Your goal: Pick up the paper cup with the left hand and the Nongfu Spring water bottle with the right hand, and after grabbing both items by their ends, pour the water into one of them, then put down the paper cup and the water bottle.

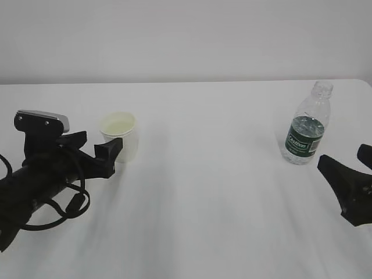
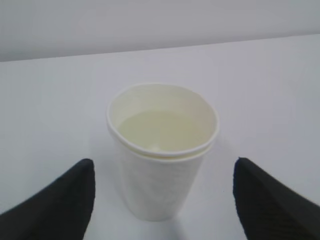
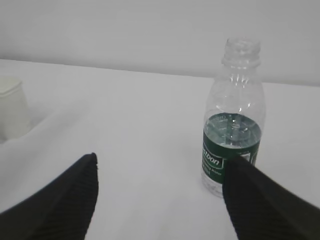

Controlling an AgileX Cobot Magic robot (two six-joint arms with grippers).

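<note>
We hold both grippers spread and empty, the left hand (image 1: 113,152) straddling the paper cup (image 1: 120,135) and the right hand (image 1: 347,168) near the Nongfu Spring water bottle (image 1: 306,128), ready to grasp.

A plain white table (image 1: 197,192) spread beneath both of my grippers and ran on ahead of them, its surface matte and lit evenly, with soft grey shadows lying under and just in front of my fingers. Beyond the table's far edge, well ahead of my grippers, a pale grey-white wall (image 1: 186,35) stood bare across the whole background.
</note>
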